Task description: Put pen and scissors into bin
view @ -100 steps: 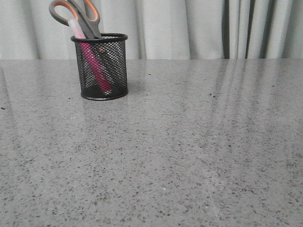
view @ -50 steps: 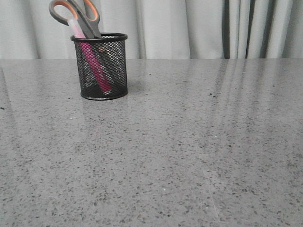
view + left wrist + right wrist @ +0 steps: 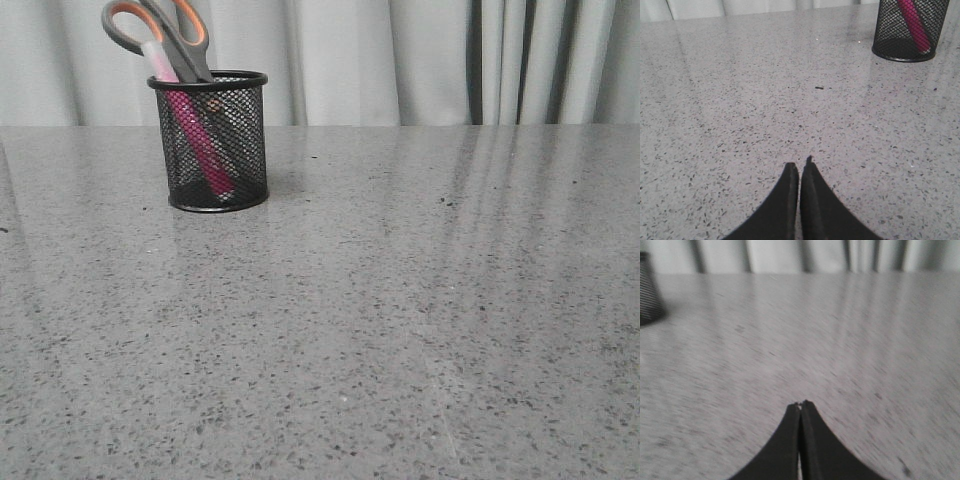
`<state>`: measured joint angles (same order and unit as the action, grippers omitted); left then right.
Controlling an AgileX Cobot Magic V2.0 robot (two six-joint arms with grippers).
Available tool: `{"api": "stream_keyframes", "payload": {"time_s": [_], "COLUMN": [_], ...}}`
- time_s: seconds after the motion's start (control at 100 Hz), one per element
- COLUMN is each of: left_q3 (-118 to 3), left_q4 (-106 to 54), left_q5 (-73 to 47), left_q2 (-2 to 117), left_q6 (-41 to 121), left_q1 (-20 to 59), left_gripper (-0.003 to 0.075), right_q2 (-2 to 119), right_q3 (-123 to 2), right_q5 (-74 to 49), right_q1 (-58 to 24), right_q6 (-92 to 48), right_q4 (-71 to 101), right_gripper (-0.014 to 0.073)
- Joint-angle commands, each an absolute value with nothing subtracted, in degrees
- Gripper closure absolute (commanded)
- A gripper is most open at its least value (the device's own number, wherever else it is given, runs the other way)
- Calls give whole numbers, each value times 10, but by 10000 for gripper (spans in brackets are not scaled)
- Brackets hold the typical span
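The black mesh bin [image 3: 210,140] stands upright at the back left of the grey speckled table. The magenta pen [image 3: 192,130] leans inside it, whitish cap end up. The scissors [image 3: 165,35] stand in it too, grey-and-orange handles sticking out above the rim. The bin [image 3: 909,30] with the pen [image 3: 914,22] also shows in the left wrist view, and its edge [image 3: 649,290] in the right wrist view. My left gripper [image 3: 799,167] is shut and empty, low over bare table well away from the bin. My right gripper [image 3: 800,406] is shut and empty, also far from the bin.
The grey speckled table [image 3: 400,320] fills the front view, with pale curtains [image 3: 420,60] behind its far edge. A small dark speck [image 3: 819,88] lies on the table ahead of the left gripper. Neither arm shows in the front view.
The front view has shifted very slightly; the bin, pen and scissors stand as before. No arm appears in any front frame.
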<state>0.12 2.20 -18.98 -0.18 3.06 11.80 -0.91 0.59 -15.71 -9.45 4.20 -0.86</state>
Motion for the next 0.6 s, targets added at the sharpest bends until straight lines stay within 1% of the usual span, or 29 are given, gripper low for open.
{"api": "stream_keyframes", "payload": {"time_s": [0.0,0.14,0.59], "left_q3": [26,26,26], "left_q4": [21,21,21], "left_q5": [-159,-159,-159], "left_q2": [-21,-21,-21], "left_q6": [25,25,25], "left_q1": [117,117,117], "left_gripper": [739,739,739], "right_q2": [-13,-17,-17], "right_q3": [15,15,15], "right_q5": [-174,-168,-168], "right_q1": [-58,-38,-38], "right_q6": [24,-27,-27], "right_q4": [8,8,8], "right_gripper": [664,664,664]}}
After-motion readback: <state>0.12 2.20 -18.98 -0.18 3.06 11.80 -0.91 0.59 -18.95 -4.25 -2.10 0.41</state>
